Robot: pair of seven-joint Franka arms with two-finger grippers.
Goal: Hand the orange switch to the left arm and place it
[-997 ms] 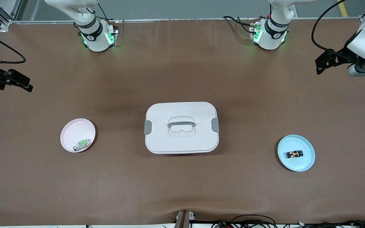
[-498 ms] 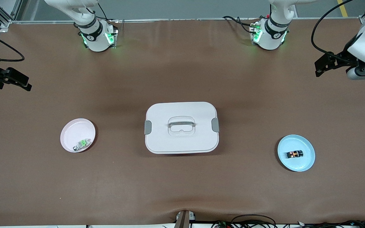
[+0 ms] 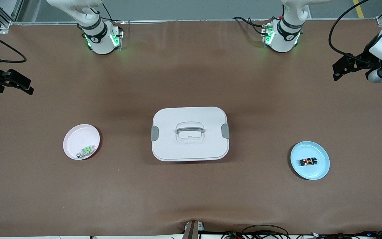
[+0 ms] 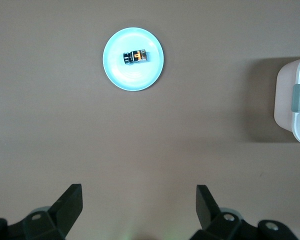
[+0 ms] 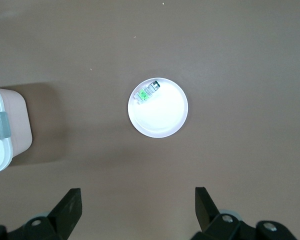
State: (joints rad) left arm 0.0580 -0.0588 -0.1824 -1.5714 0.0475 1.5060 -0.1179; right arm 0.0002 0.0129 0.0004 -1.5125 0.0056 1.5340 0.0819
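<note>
**Two grippers up high, orange switch on its blue plate**

Front view: Two arms, two plates, one box, two small parts. One white box [image 3: 190, 133] in the middle of the brown table [image 3: 191, 199], lid on, grey latch at each end. One blue plate [image 3: 310, 169] toward the left arm's end, with the orange switch [image 3: 308, 161] lying on it: tiny, black, with an orange middle. One pink plate [image 3: 78, 136] toward the right arm's end, with one green-and-white part [image 3: 86, 151] on it. Left gripper [image 3: 342, 68] up in the air over bare table at the left arm's end, well apart from the blue plate. Right gripper [image 3: 18, 83] up over bare table at the right arm's end, well apart from the pink plate.

Left wrist view: Left gripper [image 4: 139, 205] with fingers [image 4: 70, 200] wide apart, nothing between them. Orange switch [image 4: 136, 56] on the blue plate [image 4: 120, 70], well ahead of the fingers, lying on its side. One corner of the box [image 4: 290, 100] off to the edge.

Right wrist view: Right gripper [image 5: 138, 205] with fingers [image 5: 70, 202] wide apart, holding nothing. Pink plate [image 5: 162, 115] ahead of the fingers, green-and-white part [image 5: 147, 92] near its rim. One end of the box [image 5: 7, 130] at the edge.
</note>
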